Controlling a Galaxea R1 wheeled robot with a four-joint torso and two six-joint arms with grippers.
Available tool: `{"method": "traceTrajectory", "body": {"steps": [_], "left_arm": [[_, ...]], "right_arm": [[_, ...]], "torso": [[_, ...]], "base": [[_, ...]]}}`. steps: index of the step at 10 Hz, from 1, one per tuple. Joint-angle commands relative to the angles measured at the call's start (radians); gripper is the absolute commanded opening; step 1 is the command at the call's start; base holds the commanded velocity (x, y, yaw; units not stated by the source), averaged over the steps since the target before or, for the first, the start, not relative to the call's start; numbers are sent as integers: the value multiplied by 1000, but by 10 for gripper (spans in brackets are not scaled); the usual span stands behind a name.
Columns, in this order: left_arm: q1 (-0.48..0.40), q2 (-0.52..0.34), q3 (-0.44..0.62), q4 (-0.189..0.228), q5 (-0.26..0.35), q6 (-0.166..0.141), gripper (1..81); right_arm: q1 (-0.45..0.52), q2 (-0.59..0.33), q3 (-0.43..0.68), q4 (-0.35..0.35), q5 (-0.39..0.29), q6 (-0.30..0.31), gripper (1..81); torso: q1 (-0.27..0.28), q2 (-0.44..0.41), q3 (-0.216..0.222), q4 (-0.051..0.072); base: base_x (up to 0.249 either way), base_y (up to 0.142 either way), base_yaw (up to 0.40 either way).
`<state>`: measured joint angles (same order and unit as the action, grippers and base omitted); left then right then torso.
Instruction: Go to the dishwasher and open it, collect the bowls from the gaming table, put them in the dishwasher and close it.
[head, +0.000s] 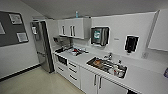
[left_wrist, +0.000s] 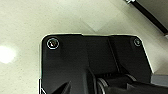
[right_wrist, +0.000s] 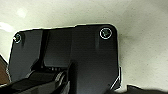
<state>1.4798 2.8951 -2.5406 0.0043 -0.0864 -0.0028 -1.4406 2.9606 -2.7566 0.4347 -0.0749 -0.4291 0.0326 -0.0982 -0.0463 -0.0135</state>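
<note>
Pale floor (left_wrist: 25, 27) lies closest, beneath both wrist cameras, and I cannot tell whether the left claw or the right claw is released or clenched. Farther off, from left to right, stand a notice board (head: 10, 30), a steel fridge (head: 41, 47), a small black oven (head: 62, 60), white drawers (head: 73, 70) and a cluttered sink (head: 106, 65) set in the white worktop (head: 140, 77). A dark sliver (head: 130, 92) under the worktop at near right could be the dishwasher, but I cannot tell.

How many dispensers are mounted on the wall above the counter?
2. One dark wall dispenser hangs right of the upper cabinets, above the counter; the other wall dispenser hangs right of the sink. More may be outside the picture.
</note>
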Motion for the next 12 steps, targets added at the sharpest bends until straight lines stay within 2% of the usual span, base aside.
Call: {"method": "traceTrajectory", "body": {"steps": [1,12], "left_arm": [[-55,-9,3,8,45,1,811],[-55,-9,3,6,46,1,811]], "right_arm": [[64,-13,-6,4,-60,-3,811],[64,-18,-7,4,-48,-2,811]], "torso": [[0,0,0,0],[0,0,0,0]], "base": [[0,0,194],[0,0,195]]}}
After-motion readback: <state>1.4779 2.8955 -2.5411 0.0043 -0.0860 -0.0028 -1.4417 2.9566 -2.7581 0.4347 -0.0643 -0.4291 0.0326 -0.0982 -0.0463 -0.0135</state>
